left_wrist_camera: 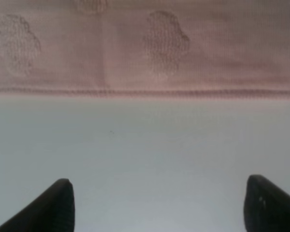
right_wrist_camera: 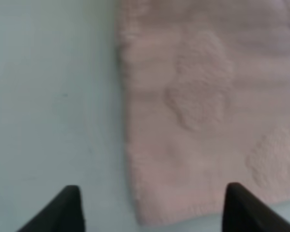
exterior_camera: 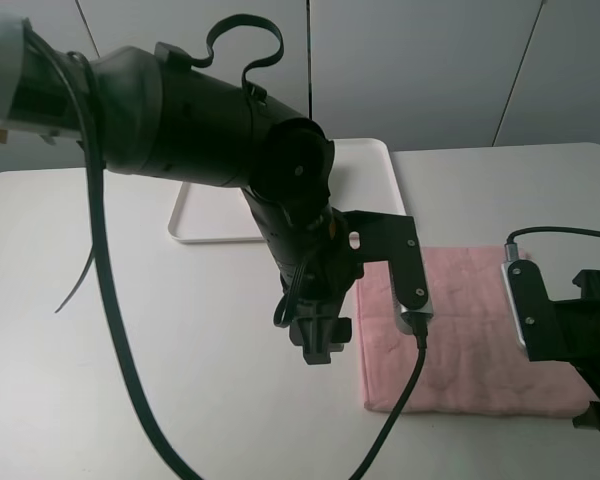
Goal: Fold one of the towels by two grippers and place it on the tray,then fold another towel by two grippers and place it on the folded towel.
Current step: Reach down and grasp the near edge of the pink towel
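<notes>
Two open claws flank a pink towel lying flat on the desk.

Spread wide and empty, the left claw faces the towel's left hem from just beside it. The right claw, less wide, straddles a corner at the towel's right end. The towel's long axis runs from arm to arm, giving each an end within reach. The white tray lies beyond, partly hidden by the left arm; no second towel shows.

Pink towel with embossed blotch motifs; white tray; white table; black arms.
</notes>
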